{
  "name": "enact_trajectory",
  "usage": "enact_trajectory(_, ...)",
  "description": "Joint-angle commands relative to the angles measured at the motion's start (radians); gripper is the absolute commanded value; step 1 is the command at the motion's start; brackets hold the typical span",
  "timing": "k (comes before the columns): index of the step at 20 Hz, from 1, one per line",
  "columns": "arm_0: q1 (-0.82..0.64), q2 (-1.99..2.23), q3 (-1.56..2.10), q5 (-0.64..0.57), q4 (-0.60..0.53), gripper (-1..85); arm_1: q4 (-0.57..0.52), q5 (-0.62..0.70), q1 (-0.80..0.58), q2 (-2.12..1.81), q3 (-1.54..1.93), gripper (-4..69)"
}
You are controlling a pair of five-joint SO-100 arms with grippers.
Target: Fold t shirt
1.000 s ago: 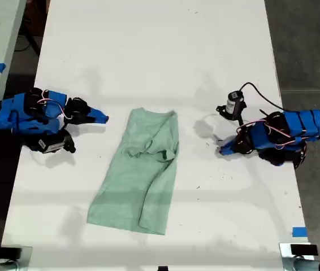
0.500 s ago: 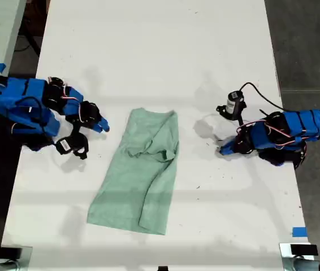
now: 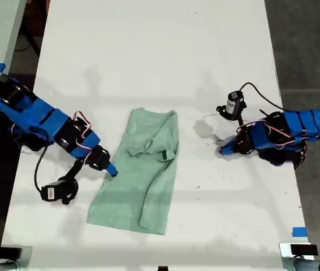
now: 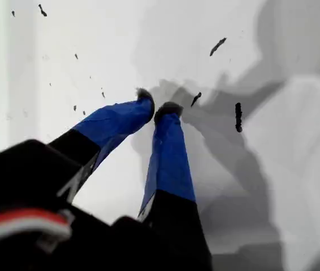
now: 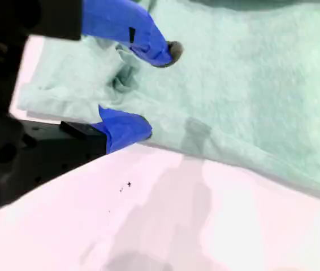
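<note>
We work over a long white table point(image 3: 160, 51) with a smooth matte top, running from the near edge to the far edge of the exterior view. Lying flat on it near the middle is the t shirt point(image 3: 143, 175), a pale mint-green, wrinkled fabric garment folded into a narrow strip. Small dark specks point(image 4: 238, 116) mark the white surface in the first wrist view.

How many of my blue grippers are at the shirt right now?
1. My second gripper is open at the pale mint-green fabric t shirt edge on the exterior view's left. My first gripper rests shut on the bare white table.
</note>
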State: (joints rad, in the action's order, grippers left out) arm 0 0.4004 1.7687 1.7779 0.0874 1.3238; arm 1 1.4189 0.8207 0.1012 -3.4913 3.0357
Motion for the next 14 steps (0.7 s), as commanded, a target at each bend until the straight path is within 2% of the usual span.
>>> enact_trajectory(1,0.100,-0.064,-0.031,0.083,-0.021,22.2,-0.034,0.014,0.008,-0.011,0.052,4.2)
enact_trajectory(6,0.163,-0.189,-0.026,0.138,-0.150,23.5,-0.034,0.014,0.008,-0.011,0.052,4.2)
enact_trajectory(12,0.084,-0.353,-0.051,0.150,-0.213,23.1,-0.034,0.014,0.008,-0.011,0.052,4.2)
enact_trajectory(13,0.074,-0.360,-0.063,0.135,-0.219,10.1,-0.034,0.014,0.008,-0.011,0.052,4.2)
enact_trajectory(14,0.060,-0.356,-0.071,0.135,-0.219,1.0,-0.034,0.014,0.008,-0.011,0.052,4.2)
